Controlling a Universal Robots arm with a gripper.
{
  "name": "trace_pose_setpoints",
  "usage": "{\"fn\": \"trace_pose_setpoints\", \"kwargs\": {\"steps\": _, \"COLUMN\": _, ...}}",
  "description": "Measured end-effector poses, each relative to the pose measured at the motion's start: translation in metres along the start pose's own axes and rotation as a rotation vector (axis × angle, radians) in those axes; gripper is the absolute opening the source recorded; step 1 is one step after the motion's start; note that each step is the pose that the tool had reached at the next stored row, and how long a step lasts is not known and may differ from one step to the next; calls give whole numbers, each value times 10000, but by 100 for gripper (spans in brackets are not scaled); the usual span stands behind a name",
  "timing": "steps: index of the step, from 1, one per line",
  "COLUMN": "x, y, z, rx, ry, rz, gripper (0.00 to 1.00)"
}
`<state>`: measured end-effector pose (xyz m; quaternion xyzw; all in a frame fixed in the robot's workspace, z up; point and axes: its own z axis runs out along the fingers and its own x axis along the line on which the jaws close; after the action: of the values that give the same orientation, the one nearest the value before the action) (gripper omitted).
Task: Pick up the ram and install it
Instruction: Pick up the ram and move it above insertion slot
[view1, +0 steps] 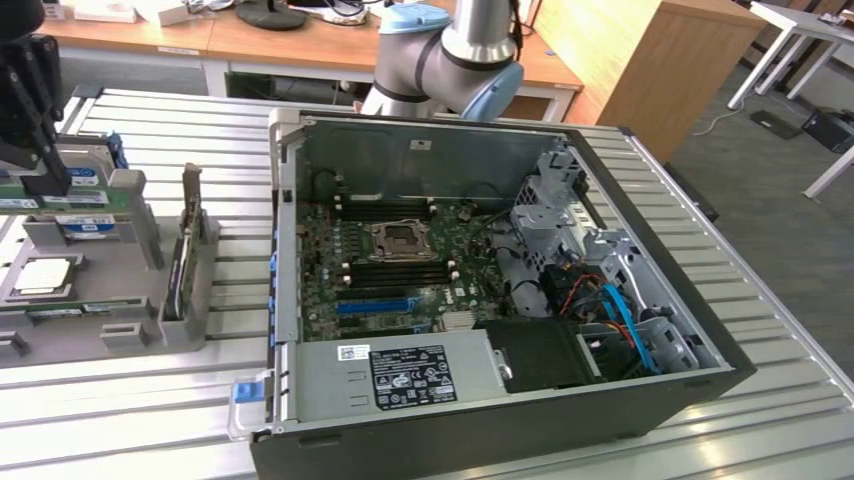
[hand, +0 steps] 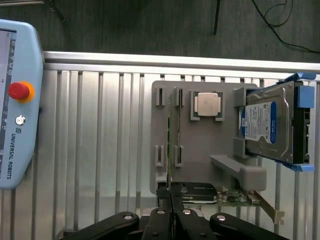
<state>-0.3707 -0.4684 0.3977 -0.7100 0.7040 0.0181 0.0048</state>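
The ram (hand: 171, 130) is a thin green stick seen edge-on, held in my gripper above the grey parts holder (hand: 200, 145). My gripper (hand: 170, 200) sits near the middle of the stick, its two black fingers shut on the narrow edge. In the exterior view the gripper (view1: 44, 180) hangs over the holder (view1: 80, 300) at the exterior view's left, away from the open computer case (view1: 287, 250). The green motherboard (view1: 320, 290) lies inside the case, with dark memory slots beside the processor socket (view1: 396, 238).
The holder carries a processor chip (hand: 208, 104), a hard drive (hand: 265, 125) in blue brackets and an expansion card (hand: 235, 197). A teach pendant (hand: 17, 100) lies on the slatted metal table (hand: 100, 150). The case's power supply (view1: 400, 375) and drive cage (view1: 561, 210) stand inside its walls.
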Motion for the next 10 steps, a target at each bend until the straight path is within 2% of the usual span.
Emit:
{"fn": "trace_pose_setpoints", "kwargs": {"steps": 1, "x": 0, "y": -27, "z": -1, "rx": -2, "ry": 1, "rz": 0, "gripper": 12}}
{"fn": "trace_pose_setpoints", "kwargs": {"steps": 2, "x": 2, "y": -172, "z": -3, "rx": -2, "ry": 0, "rz": 0, "gripper": 12}}
{"fn": "trace_pose_setpoints", "kwargs": {"steps": 3, "x": 3, "y": -273, "z": -6, "rx": -3, "ry": 1, "rz": 0, "gripper": 12}}
{"fn": "trace_pose_setpoints", "kwargs": {"steps": 4, "x": 3, "y": -335, "z": -6, "rx": -3, "ry": 0, "rz": 0, "gripper": 12}}
{"fn": "trace_pose_setpoints", "kwargs": {"steps": 10, "x": 5, "y": -495, "z": -10, "rx": -6, "ry": 0, "rz": -1, "gripper": 12}}
